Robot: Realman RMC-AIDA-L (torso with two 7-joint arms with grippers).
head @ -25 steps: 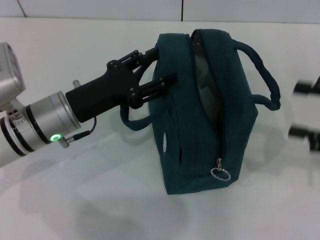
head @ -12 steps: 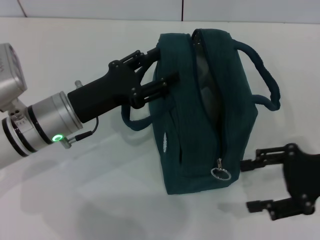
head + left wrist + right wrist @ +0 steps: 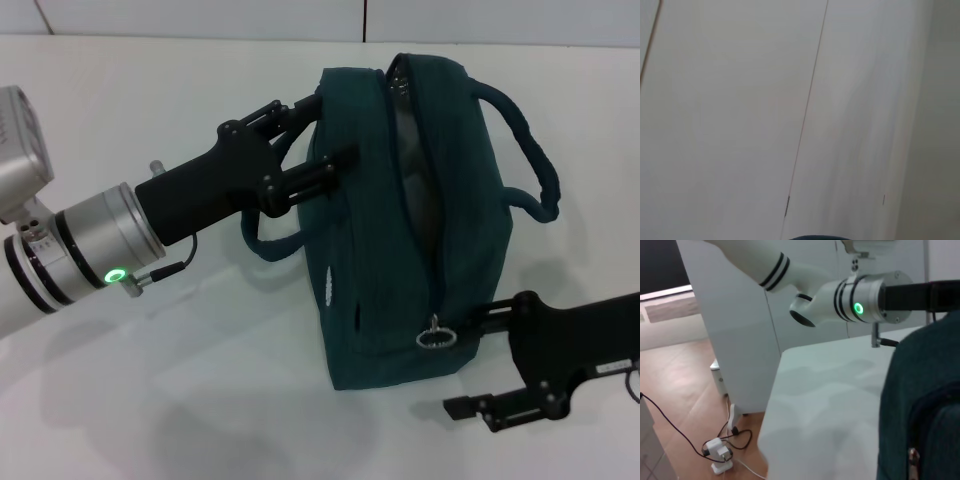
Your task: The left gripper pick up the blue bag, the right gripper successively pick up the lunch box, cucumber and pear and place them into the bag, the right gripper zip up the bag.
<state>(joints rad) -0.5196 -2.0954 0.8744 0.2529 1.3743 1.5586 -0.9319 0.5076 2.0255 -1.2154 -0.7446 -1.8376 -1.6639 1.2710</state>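
Since the earlier frames, the black labelled right gripper [image 3: 470, 360] has slid in from the robot's right to the near end of the dark teal-blue fabric bag [image 3: 385, 250], fingers spread beside the metal ring pull [image 3: 437, 338]. Unchanged, the black left gripper [image 3: 325, 128] stays pinching the bag's left wall on the white table [image 3: 150, 400]. To zip well, pinch the ring squarely, then draw along the open seam while the left holds firm.
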